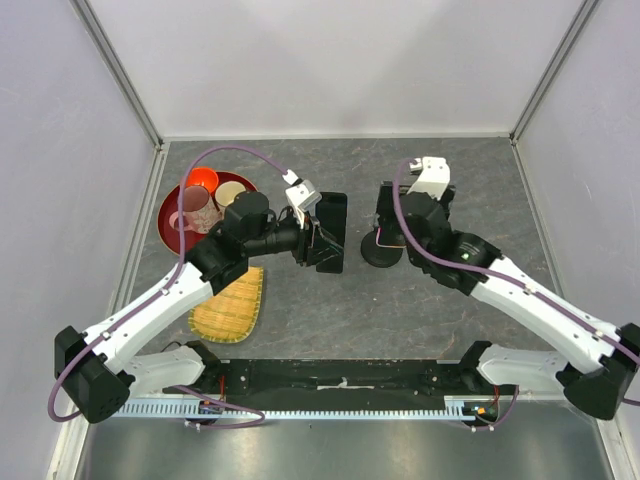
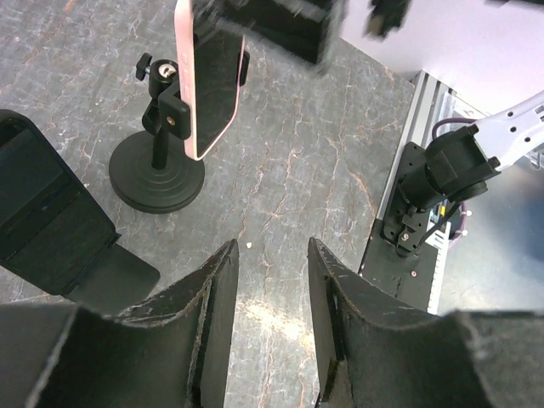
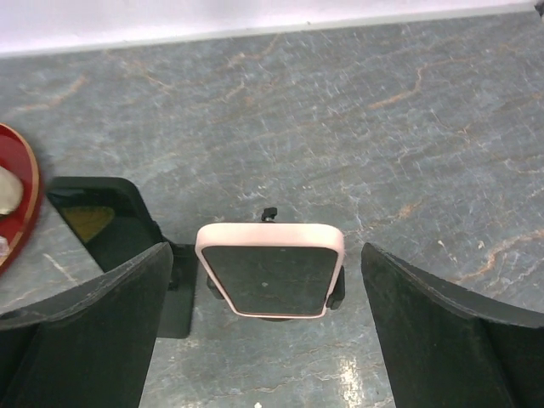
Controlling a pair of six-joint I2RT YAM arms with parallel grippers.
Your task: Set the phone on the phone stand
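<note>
Since the phone (image 3: 270, 270) looks seated in the clamp of the phone stand (image 2: 157, 174), your next move turns on the clearance between it and the right claw (image 3: 265, 255).

- Phone: pink case, dark screen, standing on end. Its long axis is close to vertical, tipped a little.
- Stand: round black base near the middle of the table (image 1: 450, 180), a little toward the right edge.
- Right claw: directly above the phone and spread wide, gripping nothing. Its 2 fingers flank the phone's narrow sides with a clear gap on each. Its wrist view looks down on the phone's top edge, centred between the fingers.
- Left claw (image 2: 272, 251): part open with a narrow gap, empty, high over bare table. The phone lies ahead and to its left, well apart.
- The right arm is nearer by far.
- Black folded block (image 1: 325, 235): just beside the left claw, between it and the stand. It looks apart from the stand's base.

Judgement: the placement appears done. You want a straight lift of the right claw along the phone's long axis. If it drifts sideways, a finger may clip the case and tip the stand. I cannot tell how firmly the clamp grips.
</note>
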